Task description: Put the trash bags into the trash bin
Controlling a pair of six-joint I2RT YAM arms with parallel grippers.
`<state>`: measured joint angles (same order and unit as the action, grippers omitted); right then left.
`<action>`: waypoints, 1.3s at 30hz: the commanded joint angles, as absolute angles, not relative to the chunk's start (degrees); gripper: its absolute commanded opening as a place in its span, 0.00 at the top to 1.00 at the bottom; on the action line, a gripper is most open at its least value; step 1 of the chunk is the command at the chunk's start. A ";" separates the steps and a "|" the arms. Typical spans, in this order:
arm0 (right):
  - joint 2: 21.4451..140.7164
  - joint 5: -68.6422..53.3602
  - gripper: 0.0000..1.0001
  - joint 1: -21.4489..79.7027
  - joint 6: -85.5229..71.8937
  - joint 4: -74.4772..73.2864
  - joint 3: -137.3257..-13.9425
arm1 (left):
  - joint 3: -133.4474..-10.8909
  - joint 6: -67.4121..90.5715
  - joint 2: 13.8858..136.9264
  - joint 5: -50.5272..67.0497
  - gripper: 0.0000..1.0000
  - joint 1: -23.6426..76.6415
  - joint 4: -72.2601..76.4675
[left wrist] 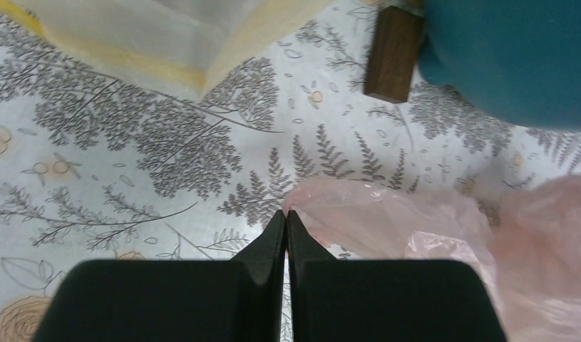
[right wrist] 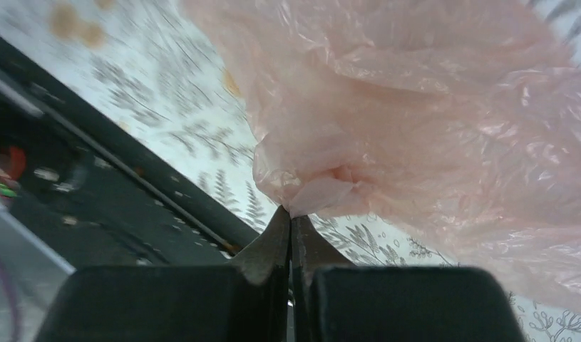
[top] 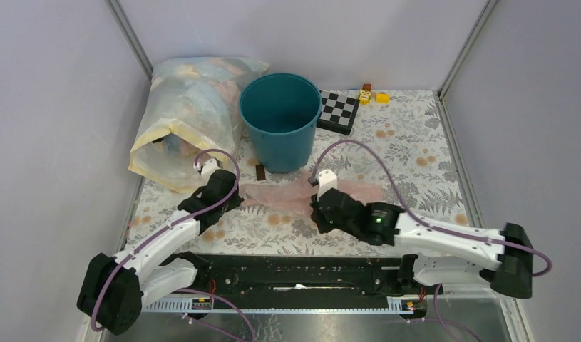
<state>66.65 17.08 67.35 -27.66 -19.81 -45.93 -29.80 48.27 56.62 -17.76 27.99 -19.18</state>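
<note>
Nearest the bases: right gripper [right wrist: 291, 214] clamped tight on a bunched fold of the trash bag [top: 276, 194], pink film gathered into the tips and billowing past them in the right wrist view. On the other side, left gripper [left wrist: 286, 214] pressed closed too, tips touching the bag's left corner. Film caught between them or not: impossible to tell from the left wrist view.

Between the two, the bag itself, lying in a long crinkled strip across the fern-print tablecloth [top: 415, 157], just in front of the trash bin [top: 276, 146] and not in it. Beside the bin's foot, a small brown block [left wrist: 393, 53], apart from the bag.

Behind that, the teal bin, upright, mouth open, no bag visible inside. To its left, close against it, a big clear sack [top: 184, 114] stuffed with more bags, lying on its side. Farthest back, a checkerboard [top: 338, 110] and a few small toy blocks [top: 373, 95] near the wall.

Step in hand, by the look of it: securing the grasp, ahead of the lift. Next move, probably: open the right gripper and take hold of the bag afresh; only after that, raise it clear of the cloth, high enough to pass the bin's rim, carry it forward over the mouth, then release. Worth minding: limp film trailing and snagging the rim, or dragging the block along, and a doubtful left pinch slipping off.
</note>
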 commanded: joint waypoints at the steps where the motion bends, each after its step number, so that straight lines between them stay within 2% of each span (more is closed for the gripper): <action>1: 58.52 24.55 1.00 67.85 -28.22 -25.95 -52.73 | -28.98 50.68 56.53 -23.17 1.00 27.68 -17.89; 9: 46.76 56.91 0.96 67.85 -37.14 -37.56 -56.26 | -28.82 51.00 53.04 -30.32 1.00 27.64 -22.80; 12: 42.43 62.77 0.95 67.85 -39.43 -38.22 -55.19 | -28.99 51.00 51.52 -31.18 1.00 27.59 -23.51; 15: 39.35 59.47 0.95 67.81 -33.83 -32.42 -52.88 | -29.34 48.44 50.24 -28.59 1.00 27.69 -21.68; 18: 40.58 53.82 0.93 67.85 -31.58 -30.70 -53.70 | -30.52 41.69 48.93 -19.34 1.00 27.62 -18.57; 20: 43.33 49.23 0.92 67.82 -30.96 -30.76 -56.04 | -32.64 38.41 47.62 -13.40 0.91 27.68 -18.02; 22: 47.04 45.75 0.91 67.85 -30.80 -30.98 -58.63 | -33.69 37.41 44.74 -10.26 0.74 27.77 -18.02; 25: 53.35 42.36 0.90 67.81 -32.03 -32.04 -63.23 | -34.80 36.42 38.56 -7.95 0.44 27.77 -18.70; 28: 61.18 40.05 0.91 67.85 -33.41 -33.38 -68.04 | -37.19 36.81 34.85 -6.08 0.25 27.77 -21.93; 31: 67.52 37.38 0.94 67.85 -35.37 -34.76 -72.68 | -39.06 37.40 34.37 1.65 0.25 27.84 -22.89; 35: 74.50 32.58 0.96 67.85 -37.84 -34.89 -77.57 | -35.22 41.55 32.33 18.44 0.36 29.05 -11.45; 37: 77.15 30.66 0.98 67.83 -39.04 -34.75 -79.64 | -32.74 42.78 30.49 21.53 0.38 31.15 -5.34; 39: 78.87 29.29 0.98 67.85 -40.35 -34.55 -81.20 | -31.05 42.53 29.30 21.27 0.35 34.13 -2.17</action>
<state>76.64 33.65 67.83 -36.60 -34.46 -76.34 -33.95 40.84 31.77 11.49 30.26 -13.52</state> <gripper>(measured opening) 0.044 0.633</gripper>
